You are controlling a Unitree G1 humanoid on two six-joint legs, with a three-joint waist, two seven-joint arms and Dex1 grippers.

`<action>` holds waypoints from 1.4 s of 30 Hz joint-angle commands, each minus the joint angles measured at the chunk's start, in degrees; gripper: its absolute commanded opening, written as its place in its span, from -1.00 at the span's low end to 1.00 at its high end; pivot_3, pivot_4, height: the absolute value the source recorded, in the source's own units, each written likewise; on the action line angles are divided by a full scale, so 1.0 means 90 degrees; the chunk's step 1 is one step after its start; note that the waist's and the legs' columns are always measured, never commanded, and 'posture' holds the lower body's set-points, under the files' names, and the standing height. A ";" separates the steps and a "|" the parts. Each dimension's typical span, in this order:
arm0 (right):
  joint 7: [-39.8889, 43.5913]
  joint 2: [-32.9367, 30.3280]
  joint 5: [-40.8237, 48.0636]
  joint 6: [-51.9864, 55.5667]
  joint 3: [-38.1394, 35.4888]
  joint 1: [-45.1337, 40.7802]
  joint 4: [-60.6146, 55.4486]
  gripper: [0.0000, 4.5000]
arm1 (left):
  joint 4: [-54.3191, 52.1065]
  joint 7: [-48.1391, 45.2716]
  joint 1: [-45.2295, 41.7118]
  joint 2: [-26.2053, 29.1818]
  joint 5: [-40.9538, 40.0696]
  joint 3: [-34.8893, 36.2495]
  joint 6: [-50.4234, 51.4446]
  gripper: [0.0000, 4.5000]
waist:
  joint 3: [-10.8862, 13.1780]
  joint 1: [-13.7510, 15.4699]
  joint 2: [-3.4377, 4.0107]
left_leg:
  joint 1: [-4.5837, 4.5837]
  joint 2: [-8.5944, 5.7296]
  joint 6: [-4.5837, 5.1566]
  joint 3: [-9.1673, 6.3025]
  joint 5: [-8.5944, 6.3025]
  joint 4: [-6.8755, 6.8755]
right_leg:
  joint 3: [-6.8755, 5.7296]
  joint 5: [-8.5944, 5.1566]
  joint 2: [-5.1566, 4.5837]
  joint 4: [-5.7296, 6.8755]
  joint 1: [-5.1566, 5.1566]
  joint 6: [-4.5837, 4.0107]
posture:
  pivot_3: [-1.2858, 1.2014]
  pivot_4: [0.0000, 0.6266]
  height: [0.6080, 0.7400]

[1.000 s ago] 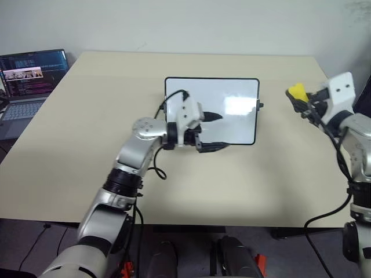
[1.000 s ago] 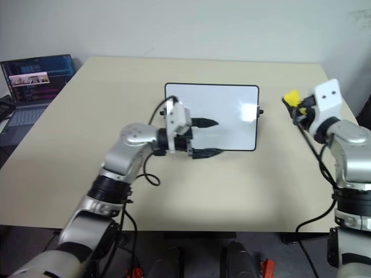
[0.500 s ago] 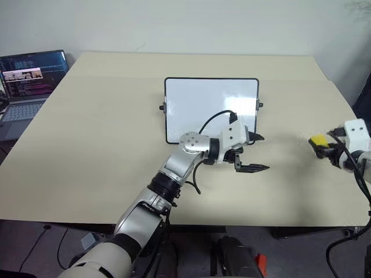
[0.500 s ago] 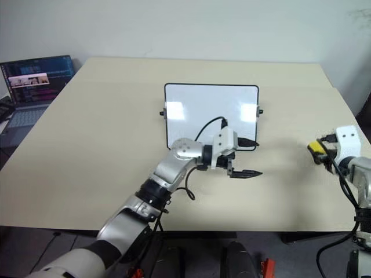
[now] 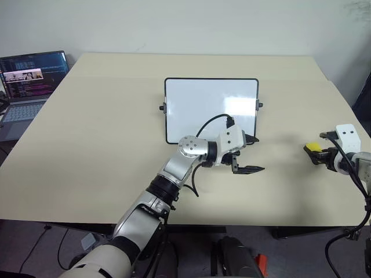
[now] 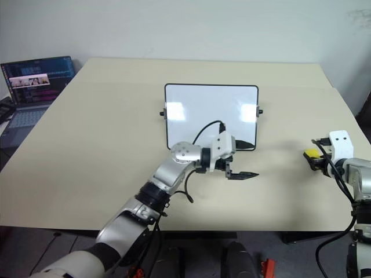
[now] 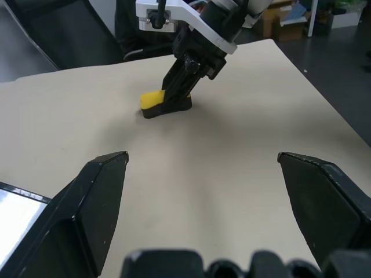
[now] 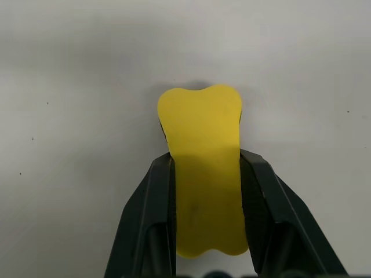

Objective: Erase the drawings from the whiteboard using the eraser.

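The right end effector (image 5: 320, 154) pinches the yellow eraser (image 8: 204, 168) between its black fingers (image 8: 152, 220), resting it on the beige surface (image 5: 87, 145) at about four o'clock from the whiteboard (image 5: 211, 107), well apart from it. The left end effector (image 5: 250, 154) hangs with fingers spread wide, empty, just past the whiteboard's near right corner, pointing toward the eraser. The board's face looks blank white. A laptop (image 5: 29, 81) sits at nine o'clock, off the surface's left edge.

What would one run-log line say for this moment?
right gripper: shut on eraser, on table | left gripper: open, empty | whiteboard: clean
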 commanded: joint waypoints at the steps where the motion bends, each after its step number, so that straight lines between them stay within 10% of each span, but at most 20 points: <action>1: -0.0012 -0.0052 -0.0003 0.0029 -0.0023 -0.0090 0.0055 -0.35 | -0.0333 0.0037 -0.0023 0.0016 -0.0011 0.0046 0.0015 1.00 | 0.0000 0.0000 0.0000 | 0.0001 0.0000 0.0000 0.0000 0.0000 0.0000 | 0.0000 0.0000 0.0000 0.0000 0.0001 0.0000 | 0.03 -0.52 1.00; 42: -0.0177 -0.0200 0.0337 0.0105 -0.0544 -0.0112 -0.0176 -0.35 | -0.0372 0.0158 -0.0051 0.0116 -0.0057 0.0174 0.0203 1.00 | -0.0001 0.0014 0.0002 | 0.0006 0.0000 0.0000 0.0001 0.0000 0.0002 | 0.0001 0.0006 0.0000 0.0004 0.0005 -0.0008 | 0.03 -0.52 1.00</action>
